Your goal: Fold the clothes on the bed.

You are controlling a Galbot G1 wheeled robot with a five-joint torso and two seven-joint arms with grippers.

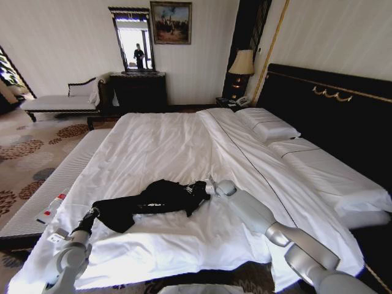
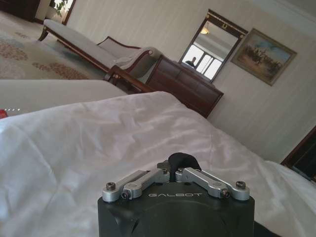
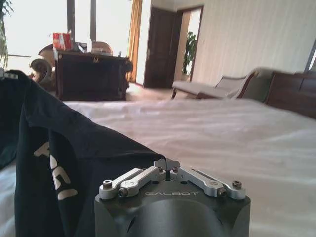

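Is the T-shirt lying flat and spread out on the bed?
No, the T-shirt is bunched into a dark strip, held between the left tool and the right tool above the bed.
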